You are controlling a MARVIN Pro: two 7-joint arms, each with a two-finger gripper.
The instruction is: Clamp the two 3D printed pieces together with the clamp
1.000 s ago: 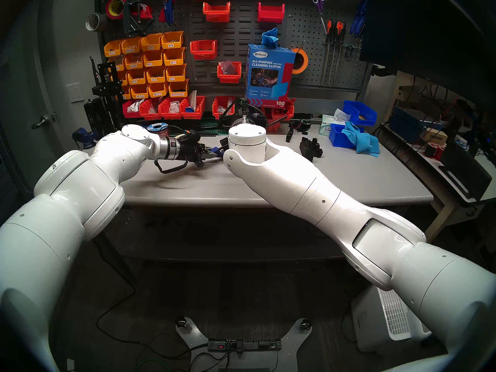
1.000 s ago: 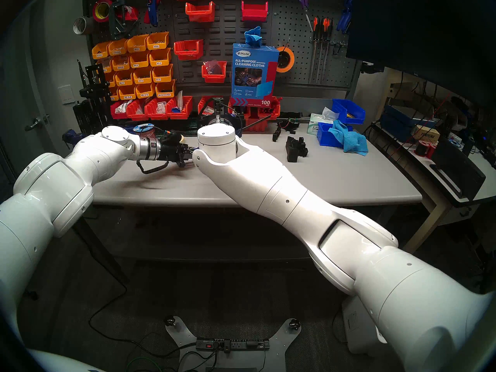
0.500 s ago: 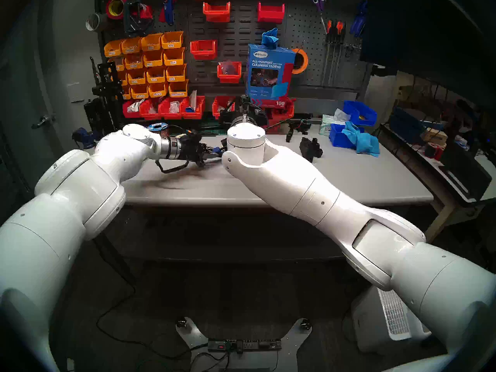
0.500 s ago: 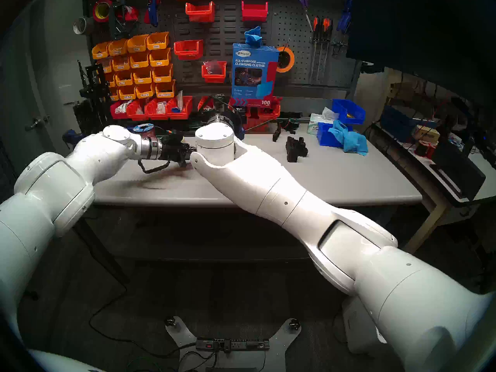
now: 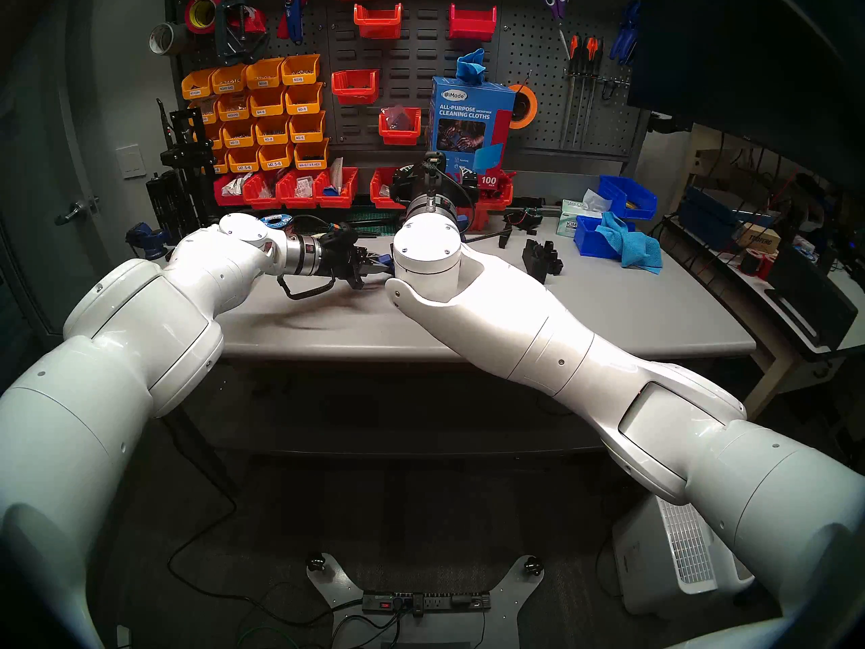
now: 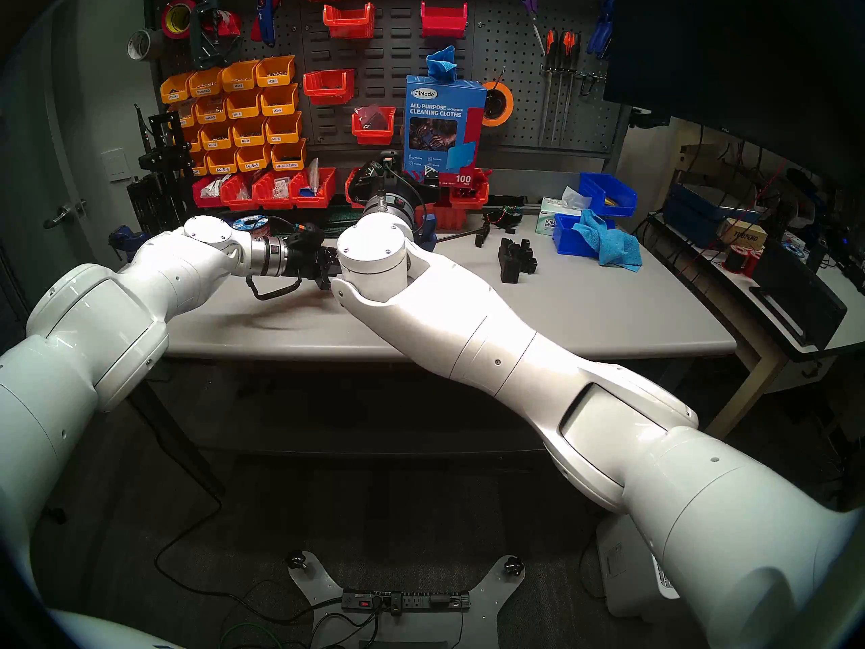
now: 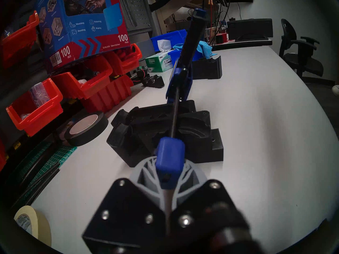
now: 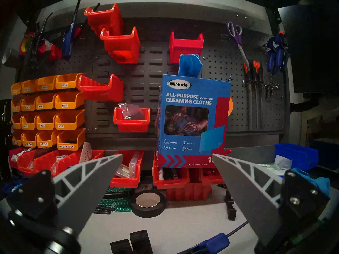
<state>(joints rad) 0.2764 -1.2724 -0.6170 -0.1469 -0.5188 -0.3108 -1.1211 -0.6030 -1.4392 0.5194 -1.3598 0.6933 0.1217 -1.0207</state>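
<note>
Blue plastic is what you are seeing low in the middle of the left wrist view: the end of the clamp [image 7: 169,157] is sitting pinched between the grey fingers [image 7: 145,176] of the left gripper [image 7: 167,185], whose jaws are closed tight on it. Its thin black bar is running up the frame, passing over the two 3D printed pieces [image 7: 165,132], which are lying together on the grey table [image 7: 256,138] at the centre of that view; whether the bar is touching them, you cannot tell. Farther up, the clamp's blue trigger body is rising toward the top centre.

In the right wrist view, the right gripper [image 8: 167,174] is holding nothing, its jaws spread wide, with the cleaning cloth box [image 8: 192,119] showing between the fingers. A blue part of the clamp is peeking in at the bottom edge.
</note>
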